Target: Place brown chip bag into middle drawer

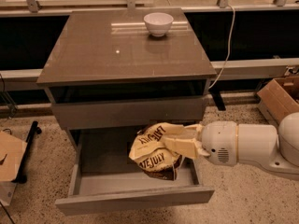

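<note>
The brown chip bag (154,149) is crinkled, pale yellow with dark "LATE JULY" lettering and a dark brown lower end. My gripper (180,141) comes in from the right and is shut on the bag's right side. It holds the bag over the right part of the open middle drawer (100,160). The drawer is pulled out, with a smooth grey interior and a plain front (135,200).
A small white bowl (158,23) stands at the back of the grey cabinet top (117,55). The upper drawer front (126,113) is closed above the open one. A cardboard box (280,97) sits at the right, cardboard (9,155) at the left. A white cable (229,45) hangs behind.
</note>
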